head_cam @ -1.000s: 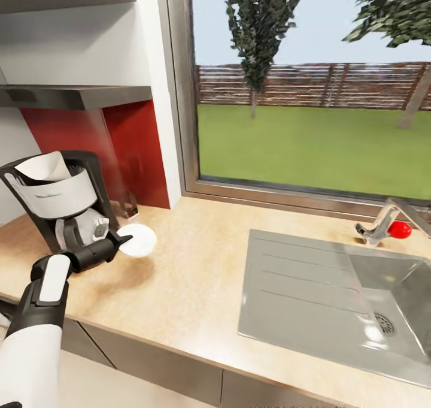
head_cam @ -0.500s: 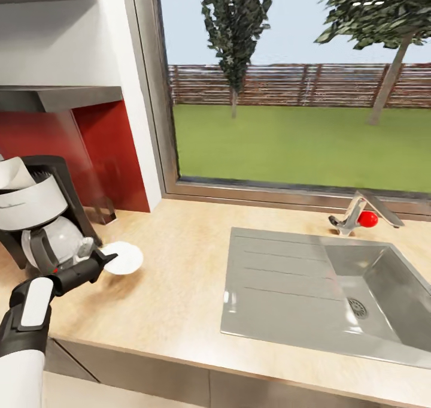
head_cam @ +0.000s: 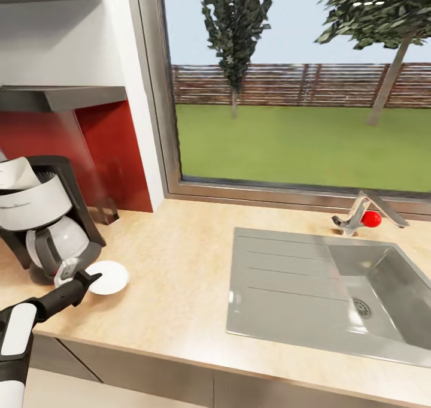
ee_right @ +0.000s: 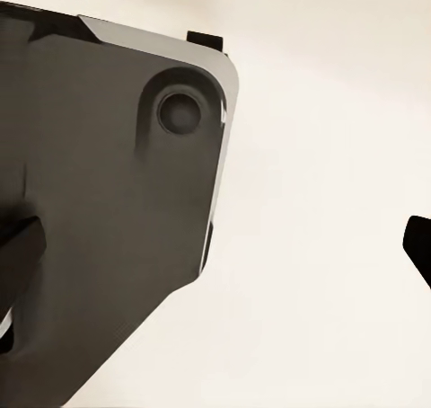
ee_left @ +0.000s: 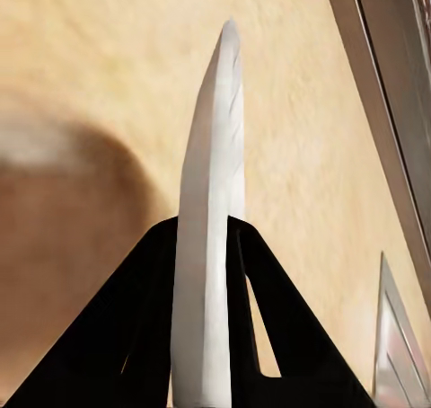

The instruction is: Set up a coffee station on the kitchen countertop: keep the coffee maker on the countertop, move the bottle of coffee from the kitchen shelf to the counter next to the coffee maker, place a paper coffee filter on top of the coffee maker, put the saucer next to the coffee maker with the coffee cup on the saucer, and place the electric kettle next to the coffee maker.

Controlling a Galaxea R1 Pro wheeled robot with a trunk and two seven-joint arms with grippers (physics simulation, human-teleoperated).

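The black coffee maker [head_cam: 45, 213] stands on the countertop [head_cam: 179, 276] at the left, with a white paper filter [head_cam: 15, 172] sticking out of its top and a glass carafe [head_cam: 60, 240] in it. A white saucer [head_cam: 108, 276] lies flat just right of the carafe, low at the counter; whether it touches I cannot tell. My left gripper [head_cam: 85, 278] is shut on the saucer's near rim. In the left wrist view the saucer [ee_left: 208, 246] shows edge-on between the black fingers [ee_left: 135, 336]. My right gripper [ee_right: 215, 246] is open, beside a dark grey panel [ee_right: 99, 210].
A steel sink [head_cam: 323, 288] with drainboard fills the counter's right half, with a tap and red knob [head_cam: 371, 218] behind it. A window spans the back. A grey shelf [head_cam: 60, 96] and red backsplash [head_cam: 120, 150] stand above the coffee maker.
The camera has swung and the picture shifted. My left gripper has brought the saucer down and closer to the carafe, and its shadow now sits right beneath it.
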